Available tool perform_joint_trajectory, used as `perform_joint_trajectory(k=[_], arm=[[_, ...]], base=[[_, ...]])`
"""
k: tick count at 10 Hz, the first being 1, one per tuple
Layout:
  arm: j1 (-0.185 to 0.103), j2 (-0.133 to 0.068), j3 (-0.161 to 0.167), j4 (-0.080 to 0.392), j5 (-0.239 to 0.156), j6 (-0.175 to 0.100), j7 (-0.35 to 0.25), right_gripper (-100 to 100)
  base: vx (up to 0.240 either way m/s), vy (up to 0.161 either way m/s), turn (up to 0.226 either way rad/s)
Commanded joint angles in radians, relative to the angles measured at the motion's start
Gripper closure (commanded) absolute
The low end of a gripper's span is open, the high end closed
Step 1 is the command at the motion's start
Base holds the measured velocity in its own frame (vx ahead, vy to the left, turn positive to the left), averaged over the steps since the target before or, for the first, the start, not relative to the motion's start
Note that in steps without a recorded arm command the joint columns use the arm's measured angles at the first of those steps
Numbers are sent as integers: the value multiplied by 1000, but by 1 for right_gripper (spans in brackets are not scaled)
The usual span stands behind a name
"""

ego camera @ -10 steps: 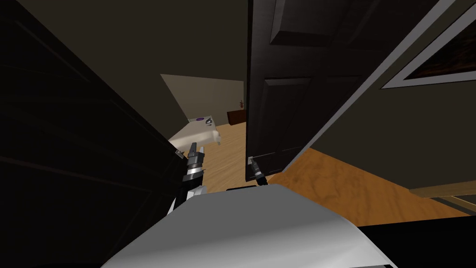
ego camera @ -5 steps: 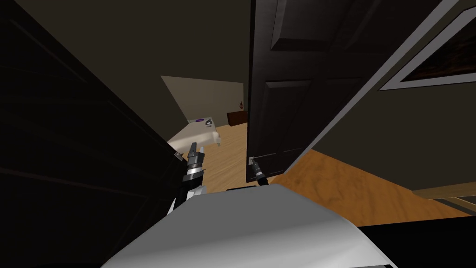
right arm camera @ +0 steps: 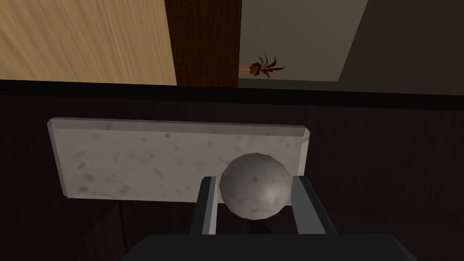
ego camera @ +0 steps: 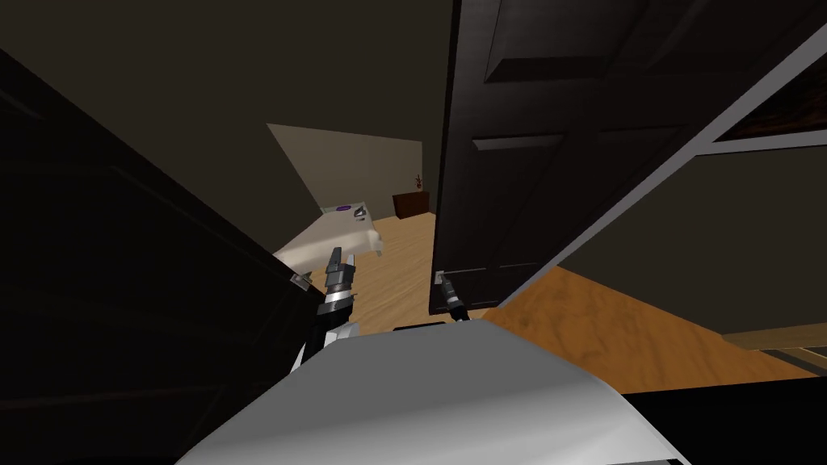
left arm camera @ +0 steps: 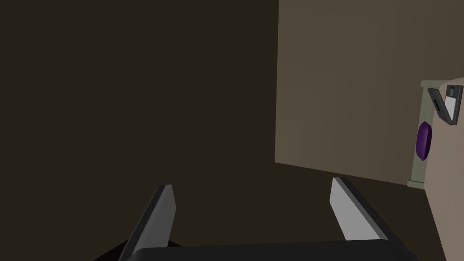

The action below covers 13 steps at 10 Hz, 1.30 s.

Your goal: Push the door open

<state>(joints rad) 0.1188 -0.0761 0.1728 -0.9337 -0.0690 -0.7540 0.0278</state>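
My right jaws are clamped on the round grey knob, pressing its two sides. The knob sits on a pale speckled plate fixed to the dark panelled door. The door stands ajar ahead on my right, its free edge bordering a gap that shows light wood floor and a pale bed. My left jaws are apart, held low in that gap.

Head camera steeply down on dark door, right wrist close at its knob, left wrist facing mostly bare wall, bed at its right edge.
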Motion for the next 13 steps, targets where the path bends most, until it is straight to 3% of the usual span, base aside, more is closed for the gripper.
perform_joint_trajectory(k=[1, 4, 5, 10, 13], arm=[[-10, -14, -29, -1, -11, 5, 2, 100], [-19, -16, -64, 8, -24, 6, 10, 100], [-7, -8, -53, -7, -25, 12, 10, -100], [13, 13, -57, -33, -38, 20, 10, -100], [9, 6, -60, -22, -37, 10, 13, -100]], base=[[164, 40, -49], [152, 53, -81], [-50, 66, -111], [-221, 82, -56], [48, 12, 10]])
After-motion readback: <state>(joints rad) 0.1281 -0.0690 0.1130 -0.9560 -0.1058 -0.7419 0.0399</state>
